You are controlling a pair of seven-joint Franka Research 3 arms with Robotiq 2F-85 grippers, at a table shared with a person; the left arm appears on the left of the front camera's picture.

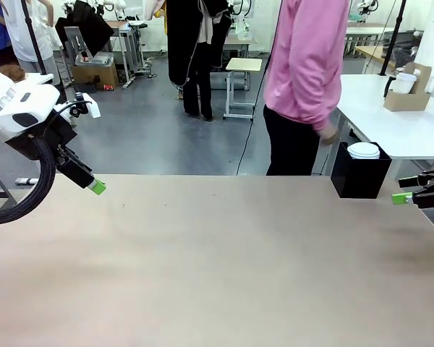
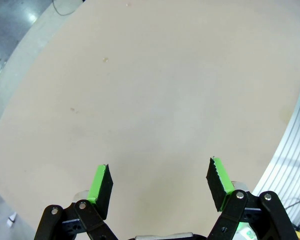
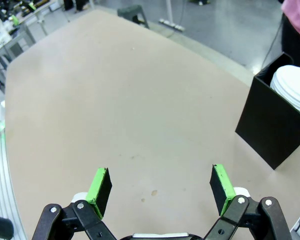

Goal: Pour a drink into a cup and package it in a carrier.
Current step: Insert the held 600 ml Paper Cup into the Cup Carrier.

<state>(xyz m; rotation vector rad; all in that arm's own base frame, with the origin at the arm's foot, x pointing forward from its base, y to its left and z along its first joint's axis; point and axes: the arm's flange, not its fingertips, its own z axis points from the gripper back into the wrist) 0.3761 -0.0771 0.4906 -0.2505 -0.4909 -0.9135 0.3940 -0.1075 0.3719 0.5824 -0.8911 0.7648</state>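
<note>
The brown cardboard carrier (image 1: 409,97) stands on a white side table (image 1: 419,134) at the far right, beyond my table. A white cup (image 1: 403,82) sits in it. The drink is out of view. My left gripper (image 1: 96,186) hangs over the left edge of the beige table (image 1: 217,260). In the left wrist view the left gripper (image 2: 160,187) is open over bare tabletop. My right gripper (image 1: 401,196) comes in at the right edge, close to a black box. It (image 3: 160,187) is open too, with nothing between its fingers.
A black rectangular box (image 1: 359,177) holding a stack of white lids (image 1: 363,150) stands at the table's far right corner, and the box (image 3: 270,125) also appears in the right wrist view. A person in a pink top (image 1: 304,65) stands just behind the far edge.
</note>
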